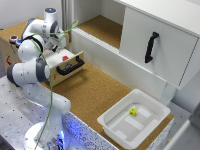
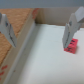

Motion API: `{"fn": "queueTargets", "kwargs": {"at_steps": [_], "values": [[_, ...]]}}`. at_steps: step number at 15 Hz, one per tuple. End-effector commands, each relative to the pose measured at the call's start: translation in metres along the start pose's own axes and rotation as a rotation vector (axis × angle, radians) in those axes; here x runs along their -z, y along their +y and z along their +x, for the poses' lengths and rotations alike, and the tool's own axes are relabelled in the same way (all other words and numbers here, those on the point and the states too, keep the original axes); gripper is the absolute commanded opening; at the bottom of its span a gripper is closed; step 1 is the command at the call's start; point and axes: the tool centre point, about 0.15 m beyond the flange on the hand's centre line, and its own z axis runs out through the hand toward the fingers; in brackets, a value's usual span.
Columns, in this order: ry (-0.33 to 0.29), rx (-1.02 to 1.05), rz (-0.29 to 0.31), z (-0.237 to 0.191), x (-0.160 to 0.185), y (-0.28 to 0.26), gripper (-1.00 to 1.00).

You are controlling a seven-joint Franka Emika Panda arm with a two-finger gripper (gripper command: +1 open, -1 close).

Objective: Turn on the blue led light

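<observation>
Cork tabletop (image 1: 95, 90) carries white tray (image 1: 112, 121) (1 only).

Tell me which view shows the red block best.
The wrist view: the red block lies large and close beside one finger of the open gripper. The exterior view shows it only as a tiny red spot in the open drawer.

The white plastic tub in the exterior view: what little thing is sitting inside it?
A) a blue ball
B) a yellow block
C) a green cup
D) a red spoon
B: a small yellow block lies on the floor of the white plastic tub, and nothing else shows inside it.
</observation>
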Motion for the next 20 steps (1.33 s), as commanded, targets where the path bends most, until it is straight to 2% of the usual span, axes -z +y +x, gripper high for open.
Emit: {"fn": "queueTargets", "kwargs": {"at_steps": [1,5,7,9,11,14,20], "values": [[-0.118,0.206,-0.002,-0.014,0.054,-0.058,1.00],[-0.141,0.302,0.037,-0.014,0.075,-0.106,1.00],[-0.172,0.338,0.054,-0.007,0.079,-0.132,1.00],[-0.203,0.389,0.041,-0.002,0.080,-0.154,1.00],[-0.263,0.413,0.035,0.006,0.075,-0.176,1.00],[-0.298,0.513,0.003,0.007,0.070,-0.207,1.00],[-0.289,0.658,-0.002,0.006,0.043,-0.252,1.00]]}}
